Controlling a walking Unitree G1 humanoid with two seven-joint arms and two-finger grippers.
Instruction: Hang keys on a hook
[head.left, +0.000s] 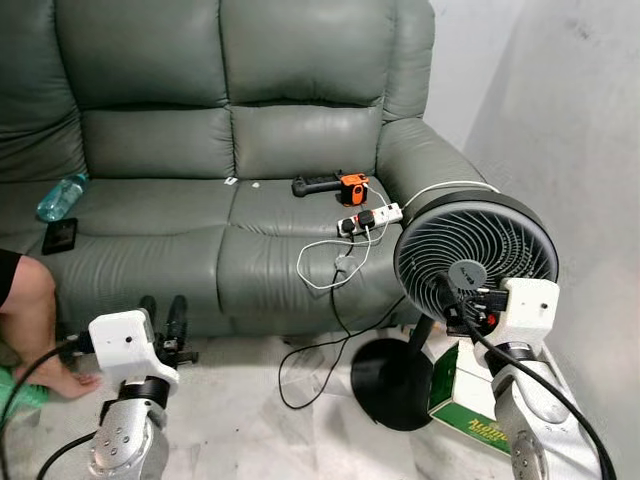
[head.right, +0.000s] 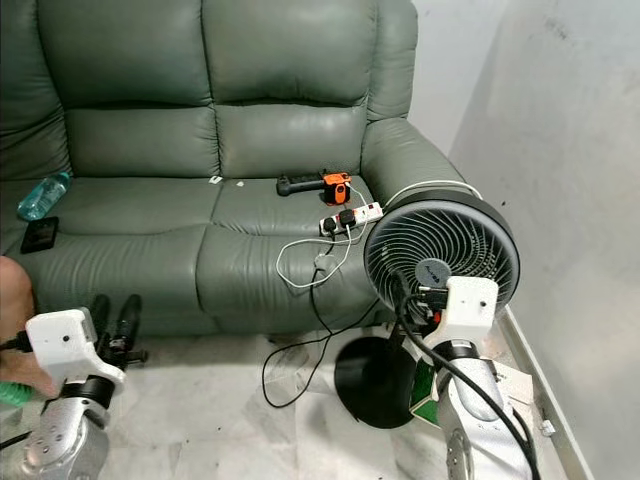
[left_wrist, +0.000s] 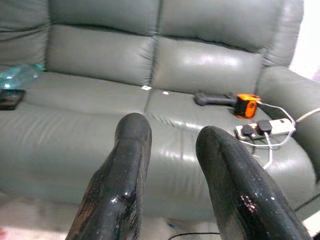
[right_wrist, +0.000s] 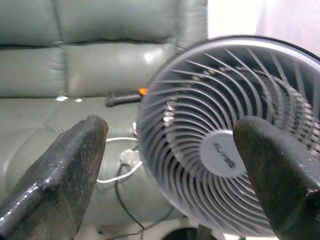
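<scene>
- Before the green sofa (head.left: 200, 200), our left claw (head.left: 163, 325) hovers low, fingers (left_wrist: 122, 190) spread, gripping nothing.
- Our right claw (right_wrist: 170, 165), spread wide and empty, faces the standing fan (head.left: 476, 250).
- We cannot make out keys or hook anywhere.

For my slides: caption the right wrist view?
Right tool, open, faces a standing fan before the green sofa.

Fan (head.left: 475, 256) stands front-right of sofa (head.left: 200, 120) (power strip (head.left: 370, 219) on seat).
</scene>
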